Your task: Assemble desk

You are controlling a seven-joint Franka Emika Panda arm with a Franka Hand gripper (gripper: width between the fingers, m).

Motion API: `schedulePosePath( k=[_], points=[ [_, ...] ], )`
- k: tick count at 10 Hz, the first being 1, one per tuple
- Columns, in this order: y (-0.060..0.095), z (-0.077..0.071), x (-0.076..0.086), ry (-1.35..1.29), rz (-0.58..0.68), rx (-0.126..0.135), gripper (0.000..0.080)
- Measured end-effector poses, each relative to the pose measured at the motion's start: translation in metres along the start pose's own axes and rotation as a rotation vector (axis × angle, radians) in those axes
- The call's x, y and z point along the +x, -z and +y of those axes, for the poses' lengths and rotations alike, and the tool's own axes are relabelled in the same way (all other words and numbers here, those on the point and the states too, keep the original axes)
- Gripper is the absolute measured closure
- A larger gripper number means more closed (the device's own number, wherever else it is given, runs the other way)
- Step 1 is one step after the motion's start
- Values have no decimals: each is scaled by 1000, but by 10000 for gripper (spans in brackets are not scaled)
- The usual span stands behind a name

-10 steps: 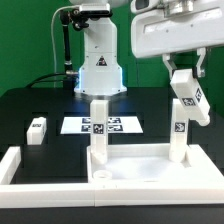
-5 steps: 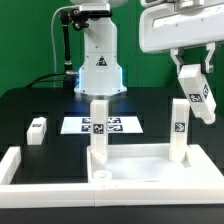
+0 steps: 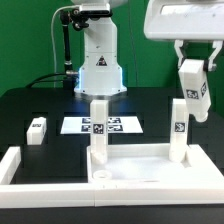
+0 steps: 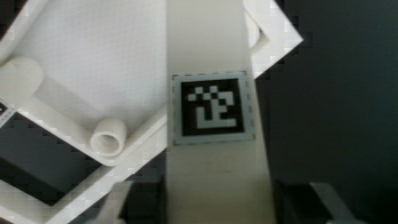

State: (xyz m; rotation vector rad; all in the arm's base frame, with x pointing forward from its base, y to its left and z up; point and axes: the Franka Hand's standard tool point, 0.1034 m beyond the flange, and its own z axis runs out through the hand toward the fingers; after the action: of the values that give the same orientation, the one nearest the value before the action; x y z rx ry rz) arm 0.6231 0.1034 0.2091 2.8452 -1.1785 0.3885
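1. Nearest in the exterior view, the low white border wall [image 3: 45,188] edges the work area. Just behind it, the tabletop panel [image 3: 140,163] lies flat, rim upward, on the black desk [image 3: 40,105].

2. Two legs stand upright in the panel. The left standing leg block [image 3: 99,128] is toward the exterior view's left and the right standing leg block [image 3: 178,130] toward its right.

3. The claw [image 3: 194,62] is closed partway onto the upper end of the held leg block [image 3: 192,95]. This block hangs nearly upright, clear of the panel, above and just beside the right standing leg block. Its depth relative to that block cannot be told.

4. Farther back, the marker board [image 3: 100,126] lies flat. The loose leg block [image 3: 37,130] lies on its side, well apart from the panel. The robot base [image 3: 97,70] stands behind.

5. Handling, as a judgement: the blocks look rigid and light, and their smooth plastic faces are probably slippery. Grip across two opposite flat faces near one end, leaving the mating end free. A block held at its end may pivot, so keep it square while lowering.
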Motion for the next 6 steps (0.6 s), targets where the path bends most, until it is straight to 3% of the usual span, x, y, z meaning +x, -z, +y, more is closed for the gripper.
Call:
schedulePosePath(
  k=[4,6],
  points=[
    [-4,-3,-2,11,17,2,512],
    [-5,-20,6,65,126,4,512]
  ],
)
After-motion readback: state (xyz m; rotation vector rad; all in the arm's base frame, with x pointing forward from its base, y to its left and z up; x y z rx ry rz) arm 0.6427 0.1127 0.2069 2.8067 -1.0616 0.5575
